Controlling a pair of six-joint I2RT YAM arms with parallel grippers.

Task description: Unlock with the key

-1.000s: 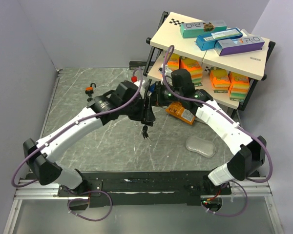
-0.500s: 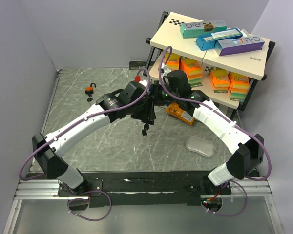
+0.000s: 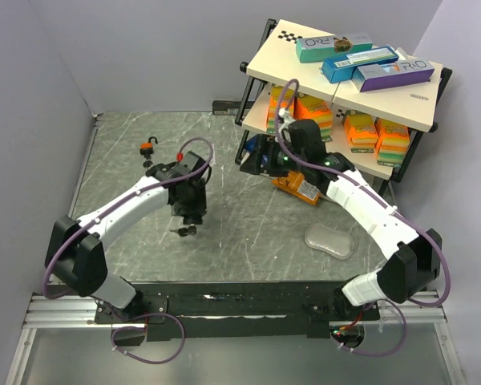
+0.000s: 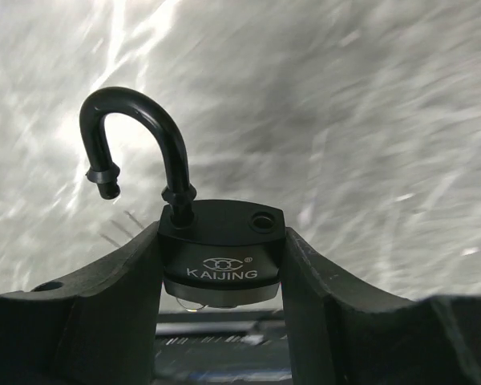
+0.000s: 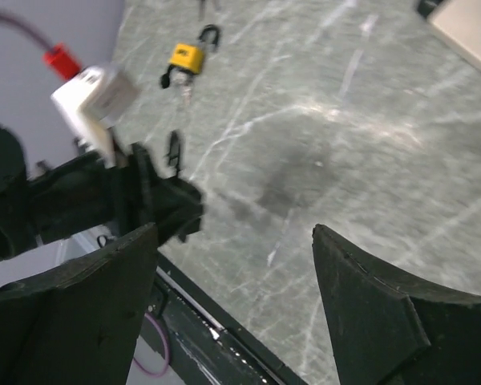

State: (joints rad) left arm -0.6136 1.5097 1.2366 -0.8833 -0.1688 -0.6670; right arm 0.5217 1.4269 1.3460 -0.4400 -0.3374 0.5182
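A black padlock (image 4: 220,250) marked KAIJING sits between the fingers of my left gripper (image 4: 223,241), which is shut on its body. Its shackle (image 4: 148,136) stands swung open, one end free and the empty hole (image 4: 263,220) showing on top. In the top view the left gripper (image 3: 191,213) hangs over the middle-left of the table, and a small dark bunch of keys (image 3: 183,231) dangles below the lock. My right gripper (image 3: 252,156) is apart from it near the shelf. It stands open (image 5: 234,233) with only the table between its fingers.
An orange padlock (image 3: 148,147) with its key lies at the back left, and shows again as the orange padlock (image 5: 186,58). An orange box (image 3: 297,186) and a clear plastic lid (image 3: 330,239) lie on the right. A two-tier shelf (image 3: 260,60) with boxes stands at the back right.
My right gripper has opened. The left arm has swung left and nearer the front edge, carrying the padlock with its hanging keys.
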